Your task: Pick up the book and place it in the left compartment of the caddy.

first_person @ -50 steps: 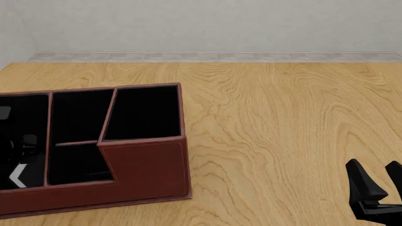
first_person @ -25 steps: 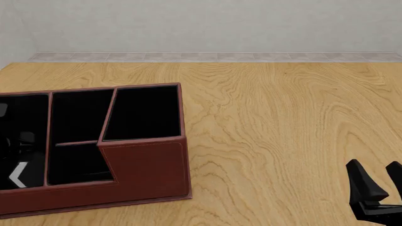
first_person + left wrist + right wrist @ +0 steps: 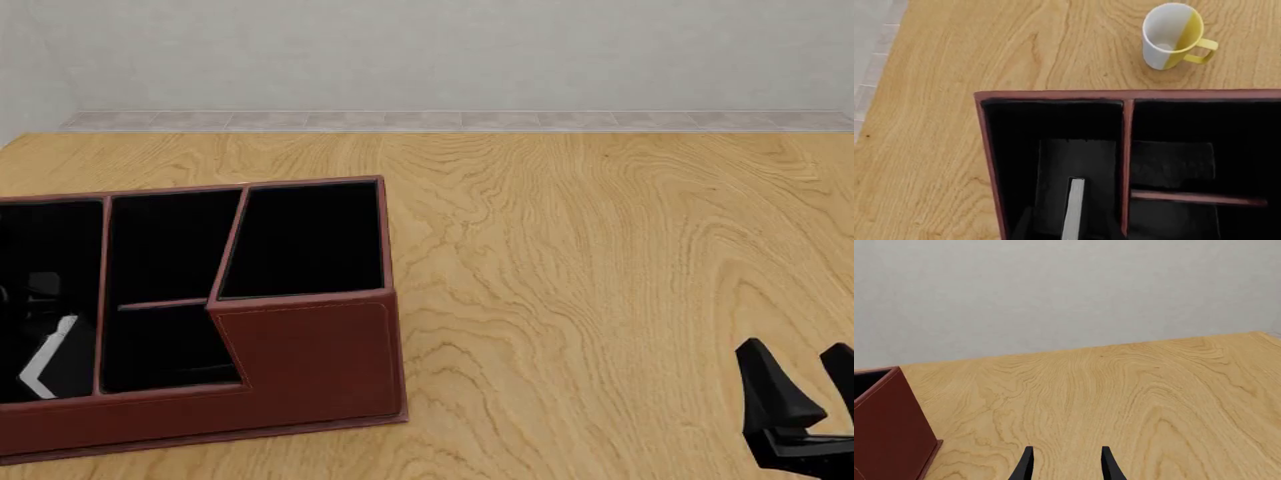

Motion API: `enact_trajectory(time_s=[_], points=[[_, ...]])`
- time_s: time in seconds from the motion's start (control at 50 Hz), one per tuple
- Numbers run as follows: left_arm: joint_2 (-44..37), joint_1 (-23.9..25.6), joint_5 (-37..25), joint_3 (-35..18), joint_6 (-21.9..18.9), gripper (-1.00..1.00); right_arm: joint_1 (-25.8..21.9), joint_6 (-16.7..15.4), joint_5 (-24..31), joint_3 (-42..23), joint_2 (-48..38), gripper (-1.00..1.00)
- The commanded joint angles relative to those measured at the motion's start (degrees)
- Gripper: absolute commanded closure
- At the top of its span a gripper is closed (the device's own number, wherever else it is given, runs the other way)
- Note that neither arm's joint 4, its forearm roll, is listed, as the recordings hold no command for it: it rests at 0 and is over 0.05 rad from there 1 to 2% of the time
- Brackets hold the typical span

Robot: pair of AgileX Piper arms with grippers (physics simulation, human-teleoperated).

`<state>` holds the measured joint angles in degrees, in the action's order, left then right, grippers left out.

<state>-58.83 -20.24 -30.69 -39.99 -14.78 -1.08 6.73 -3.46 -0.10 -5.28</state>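
Thin black book [image 3: 1073,207] (white page edges showing) is standing in the reddish-brown leather caddy's [image 3: 307,365] left compartment [image 3: 1054,165]; right gripper [image 3: 1067,462] is hovering over the worktop [image 3: 601,260], jaws apart; the left jaws' state cannot be told.

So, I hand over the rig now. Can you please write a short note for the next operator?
Right gripper: open, holds nothing, low over the table, apart from the caddy.
Left gripper: over the left compartment; open or shut cannot be told.
Book: already inside that compartment, white page edges showing.
Left: confirm the book is released, then withdraw the left arm.
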Motion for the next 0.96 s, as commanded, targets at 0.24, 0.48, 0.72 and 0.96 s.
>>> enact_trajectory(time_s=[0.24, 0.48, 0.72, 0.96], points=[[2.57, -0.09, -2.83, -2.83, -0.25, -1.00, 0.03, 0.20, 0.28, 0.05, 0.42, -1.00], [4.51, 0.12, -5.24, -6.05, -0.33, -1.00, -0.03, -0.05, 0.53, 0.02, 0.62, -1.00], [6.85, 1.20, -8.80, -10.68, -0.15, -1.00, -0.07, -0.13, 0.08, -0.07, -0.02, -1.00], [8.01, 1.88, -11.11, -14.38, -0.06, -1.00, -0.09, -0.12, -0.02, 0.00, -0.09, -1.00]])
